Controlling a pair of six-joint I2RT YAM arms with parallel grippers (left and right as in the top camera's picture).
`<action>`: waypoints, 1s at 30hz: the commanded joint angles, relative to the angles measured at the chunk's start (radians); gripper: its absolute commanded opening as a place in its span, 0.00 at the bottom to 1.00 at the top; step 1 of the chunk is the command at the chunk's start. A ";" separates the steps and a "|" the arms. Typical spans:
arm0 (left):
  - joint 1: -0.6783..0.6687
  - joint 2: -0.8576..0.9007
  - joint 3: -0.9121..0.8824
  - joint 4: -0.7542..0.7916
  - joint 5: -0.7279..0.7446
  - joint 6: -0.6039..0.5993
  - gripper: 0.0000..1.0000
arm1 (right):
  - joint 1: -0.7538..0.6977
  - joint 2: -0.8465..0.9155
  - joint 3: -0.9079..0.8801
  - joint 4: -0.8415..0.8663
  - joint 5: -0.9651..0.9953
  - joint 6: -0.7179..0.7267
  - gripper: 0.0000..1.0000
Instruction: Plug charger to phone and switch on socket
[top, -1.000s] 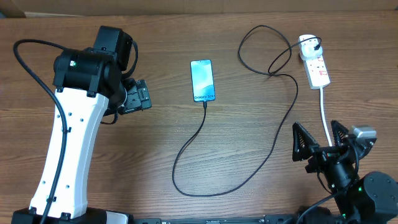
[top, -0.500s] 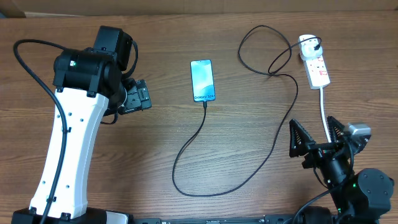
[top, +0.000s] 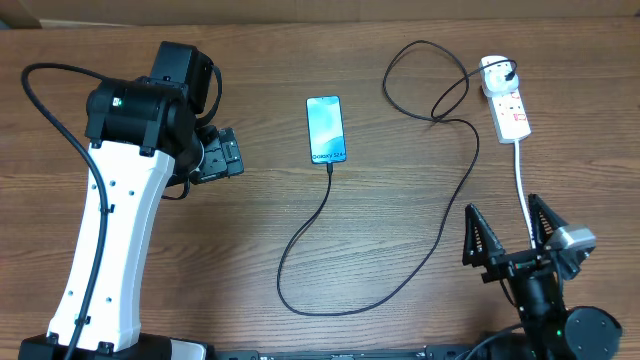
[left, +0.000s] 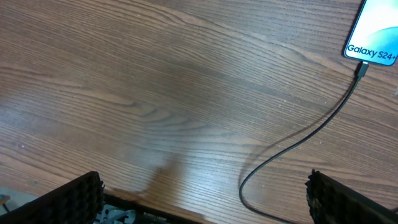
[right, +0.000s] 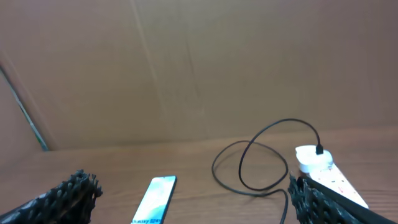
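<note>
And the right arm (top: 560, 318) has backed off: over the last second it has slid toward the near edge of the desk (top: 260, 60) and swung round a little, right jaws spread wide and carrying nothing, now well clear of the socket (top: 508, 105) and straddling its white cord (top: 520, 175). The left arm (top: 120, 200) hasn't budged. Its left jaws, off to the left of the phone (top: 327, 130), are also wide apart and empty, as the left wrist view shows with a finger at each bottom corner. That retreat reads to me like a finish, not a reach. The phone lies face up mid-desk with its screen lit pale blue, and the charger (top: 440, 230) loops from the plug seated in the socket's rounded end round to the connector (left: 362, 70), which sits right at the phone's bottom edge and looks pushed home. Whether the switch is actually on is hard to call from overhead, since the red marks are too small to read. As for writing, the left wrist view gives a clean "Galaxy S24+" across the bottom of the screen; nothing on the socket is legible.
</note>
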 joint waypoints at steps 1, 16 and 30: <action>0.002 0.006 -0.003 0.002 -0.010 -0.021 1.00 | 0.005 -0.016 -0.045 0.029 -0.013 0.003 1.00; 0.002 0.006 -0.003 0.002 -0.010 -0.021 1.00 | 0.005 -0.050 -0.127 0.134 0.019 0.002 1.00; 0.002 0.006 -0.003 0.002 -0.010 -0.021 1.00 | 0.005 -0.050 -0.226 0.337 0.057 0.002 1.00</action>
